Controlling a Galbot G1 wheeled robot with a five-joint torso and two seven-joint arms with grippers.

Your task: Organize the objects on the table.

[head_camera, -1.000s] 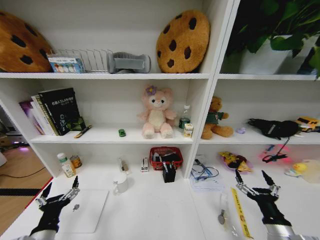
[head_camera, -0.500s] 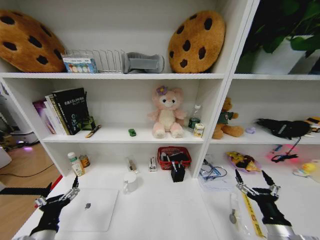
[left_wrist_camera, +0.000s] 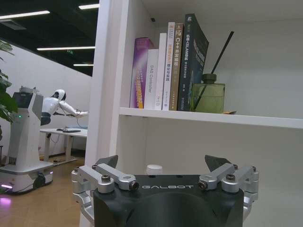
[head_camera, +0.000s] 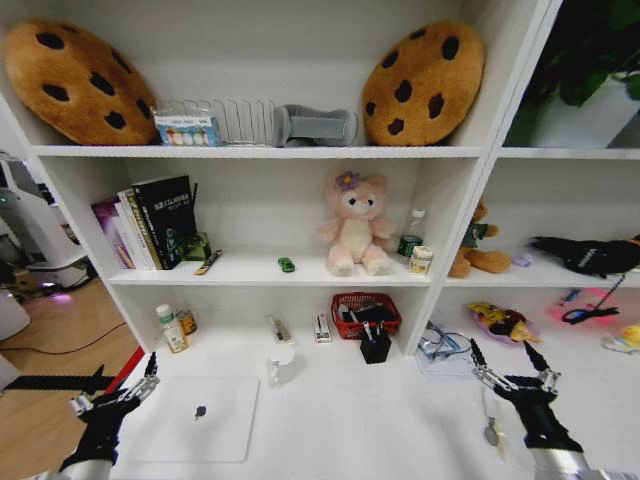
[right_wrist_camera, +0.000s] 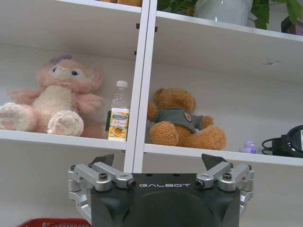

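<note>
The white table [head_camera: 340,430] runs under a white shelf unit. On its left part a slim silver laptop [head_camera: 195,420] lies shut with a small dark apple logo on its lid. A white mug [head_camera: 283,362] stands behind it. A tiny green toy car [head_camera: 287,264] and a dark pen-like item [head_camera: 208,262] sit on the shelf above. My left gripper [head_camera: 125,368] hovers open at the laptop's left edge, empty, also open in its wrist view [left_wrist_camera: 161,163]. My right gripper [head_camera: 502,350] hangs open and empty over the table's right part, again open in its wrist view [right_wrist_camera: 158,158].
A red basket [head_camera: 365,312], a black pen holder [head_camera: 376,345] and small bottles [head_camera: 171,328] line the back of the table. Books [head_camera: 150,222], a pink plush [head_camera: 352,222] and a bear [right_wrist_camera: 182,118] fill the shelves. Another robot [head_camera: 30,230] stands on the left.
The whole scene has slid to the right in the head view, so the camera has swung left. Both grippers keep their places in the picture and stay open.
</note>
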